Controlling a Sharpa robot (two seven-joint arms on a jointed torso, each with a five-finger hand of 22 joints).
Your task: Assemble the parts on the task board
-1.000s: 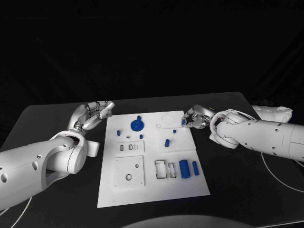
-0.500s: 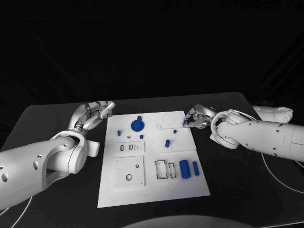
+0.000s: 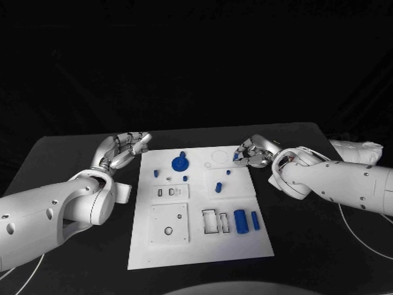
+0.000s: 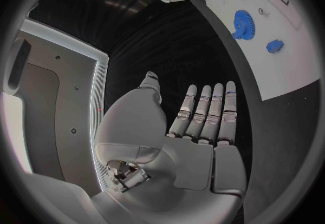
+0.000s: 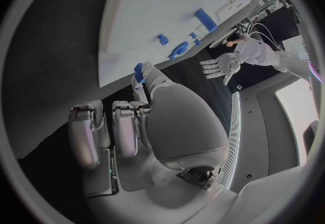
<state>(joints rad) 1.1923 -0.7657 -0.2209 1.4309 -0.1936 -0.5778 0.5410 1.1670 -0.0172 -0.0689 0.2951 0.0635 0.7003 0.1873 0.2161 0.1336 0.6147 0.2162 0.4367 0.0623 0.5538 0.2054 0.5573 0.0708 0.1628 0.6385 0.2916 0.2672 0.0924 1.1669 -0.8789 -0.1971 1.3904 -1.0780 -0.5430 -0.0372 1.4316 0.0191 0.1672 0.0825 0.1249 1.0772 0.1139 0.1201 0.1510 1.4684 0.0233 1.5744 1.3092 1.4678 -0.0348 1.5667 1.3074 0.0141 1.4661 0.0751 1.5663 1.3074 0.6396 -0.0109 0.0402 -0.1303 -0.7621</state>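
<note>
Scene: A white board (image 3: 199, 239) lies in the middle of a black desk (image 3: 64, 153), with a white arm reaching in from each side.
Right hand: The right hand (image 3: 250, 152) sits at the board's far right edge, its fingers curled in and pinching a small blue piece (image 5: 138, 71) at the fingertips; the right wrist view shows the piece poking out just above them.
Left hand: The left hand (image 3: 126, 146) hovers beside the board's far left corner, off the white surface, fingers straight and side by side, holding nothing.
Already on the board: A blue gear (image 3: 180, 163) sits near the far middle, with a small blue piece (image 3: 156, 174) beside it, a short blue peg (image 3: 218, 187) at the centre, and two blue cylinders (image 3: 241, 221) side by side in the near right area.
Still open: The rectangular slots (image 3: 216, 221) next to the cylinders look empty, as do the round hole in the square plate (image 3: 168, 225) and the circle outline (image 3: 220, 157) at the far end.
Progress: By the look of it the job is partly done, with one piece in hand and several seats yet to be filled.
Uncertain: Whether the pieces on the board are fully seated or merely lying there cannot be told from here.
</note>
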